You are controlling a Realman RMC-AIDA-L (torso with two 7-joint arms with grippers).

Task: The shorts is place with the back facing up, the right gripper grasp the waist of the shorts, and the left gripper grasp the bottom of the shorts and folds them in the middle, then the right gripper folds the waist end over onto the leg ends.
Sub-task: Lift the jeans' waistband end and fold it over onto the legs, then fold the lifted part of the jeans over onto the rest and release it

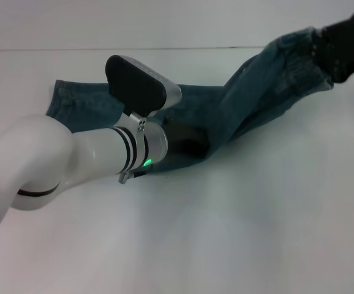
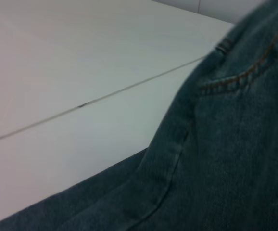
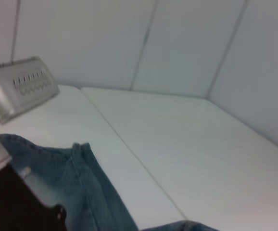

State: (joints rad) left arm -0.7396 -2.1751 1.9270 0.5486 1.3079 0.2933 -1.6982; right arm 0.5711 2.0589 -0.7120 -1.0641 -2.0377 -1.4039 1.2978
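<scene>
The blue denim shorts (image 1: 250, 104) stretch across the white table from the far left toward the far right corner. Their gathered waist (image 1: 302, 52) is pulled up off the table, and my right gripper (image 1: 345, 40) is shut on it. My left gripper (image 1: 188, 141) is a dark shape resting on the near edge of the shorts at the middle, mostly hidden behind its own wrist. Denim with orange pocket stitching (image 2: 235, 82) fills the right and bottom of the left wrist view. In the right wrist view there is a denim edge (image 3: 86, 187). A leg hem shows at the far left end of the shorts.
The white left arm (image 1: 54, 159) crosses the near left of the table (image 1: 238, 233). Its silver-and-black wrist camera housing (image 1: 137, 79) stands over the shorts and also shows in the right wrist view as a silver housing (image 3: 18, 86). White walls close the back.
</scene>
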